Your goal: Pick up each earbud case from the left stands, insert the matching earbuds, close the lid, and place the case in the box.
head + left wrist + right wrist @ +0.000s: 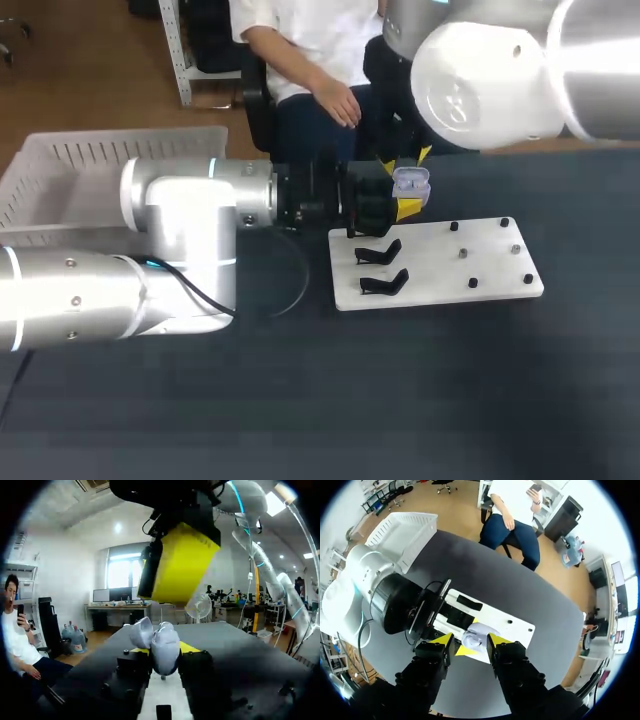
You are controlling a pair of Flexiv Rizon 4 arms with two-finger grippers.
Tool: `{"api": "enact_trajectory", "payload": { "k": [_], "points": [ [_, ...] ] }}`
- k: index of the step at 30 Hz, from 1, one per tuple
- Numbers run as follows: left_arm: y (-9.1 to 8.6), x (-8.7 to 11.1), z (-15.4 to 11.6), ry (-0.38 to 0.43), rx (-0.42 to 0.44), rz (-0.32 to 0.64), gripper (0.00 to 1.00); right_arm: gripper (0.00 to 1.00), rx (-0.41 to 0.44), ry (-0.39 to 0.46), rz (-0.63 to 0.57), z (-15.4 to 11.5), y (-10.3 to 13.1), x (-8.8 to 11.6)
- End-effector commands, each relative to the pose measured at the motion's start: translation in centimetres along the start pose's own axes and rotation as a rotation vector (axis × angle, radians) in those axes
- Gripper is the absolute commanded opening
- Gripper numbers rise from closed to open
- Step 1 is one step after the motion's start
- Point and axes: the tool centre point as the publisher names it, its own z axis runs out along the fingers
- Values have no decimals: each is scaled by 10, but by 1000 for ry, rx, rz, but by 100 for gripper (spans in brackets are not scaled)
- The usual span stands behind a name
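Left wrist view, left gripper [165, 649] clasping open earbud case [166, 655]

1 earbud case [411, 183], 2 stands [378, 252], 6 pegs [462, 253], 1 board [440, 272], 1 box [120, 150].

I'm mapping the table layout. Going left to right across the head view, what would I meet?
White basket → left arm → earbud case → small pegs on the white board.

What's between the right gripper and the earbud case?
Nothing. The left wrist view shows a bare gap from the right gripper down to the earbud case.
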Motion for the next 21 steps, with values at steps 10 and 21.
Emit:
{"api": "enact_trajectory", "payload": {
  "k": [10,21],
  "points": [
    [1,-1,0,3,4,-2,0,46,-22,-142,111,35,-50,-34],
    [1,-1,0,3,4,-2,0,42,-50,-112,150,56,-53,-20]
  ]
}}
